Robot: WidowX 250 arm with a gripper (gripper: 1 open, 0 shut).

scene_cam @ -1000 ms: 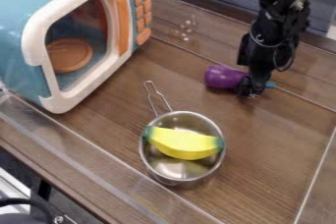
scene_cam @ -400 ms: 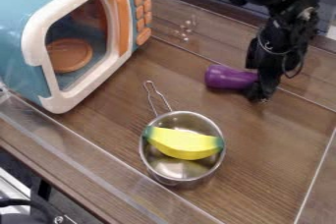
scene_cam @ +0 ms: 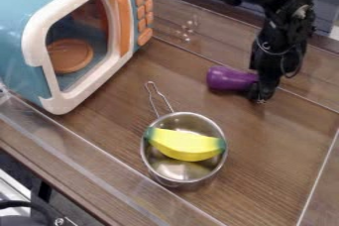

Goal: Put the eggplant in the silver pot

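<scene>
Jaws stand apart by the glossy purple eggplant (scene_cam: 232, 78).

The pot (scene_cam: 183, 151) already holds a yellow toy (scene_cam: 185, 145) that lies across its bowl, leaving open room on both sides. Bare table (scene_cam: 93, 131) lies open between pot and eggplant (scene_cam: 232, 78). The toy microwave (scene_cam: 73, 32) blocks the far left; the gripper (scene_cam: 264, 89) crowds the eggplant's right end.

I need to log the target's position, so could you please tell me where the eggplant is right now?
In the camera view the eggplant lies on the wooden table at right of centre, beside the gripper and beyond the silver pot.
</scene>
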